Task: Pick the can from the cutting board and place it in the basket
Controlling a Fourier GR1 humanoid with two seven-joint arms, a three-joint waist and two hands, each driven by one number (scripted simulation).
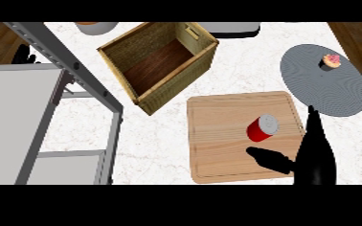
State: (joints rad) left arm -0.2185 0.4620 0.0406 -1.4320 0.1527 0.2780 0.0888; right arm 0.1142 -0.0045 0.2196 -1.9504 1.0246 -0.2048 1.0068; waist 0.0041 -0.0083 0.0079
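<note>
A red can with a silver lid (262,128) stands on the pale wooden cutting board (219,139) at lower right of the white marble bench (163,139). The black right hand (300,155), fingers spread apart, holds nothing just beside the can. The square woven basket (159,64) sits up and left; a grey round plate (318,84) with a cupcake (330,61) lies at right, cut off. No label is readable.

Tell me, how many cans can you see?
1. The red can lies on the wooden cutting board, just beyond the robot's right hand. None shows inside the basket, though its near wall hides part of the floor.
</note>
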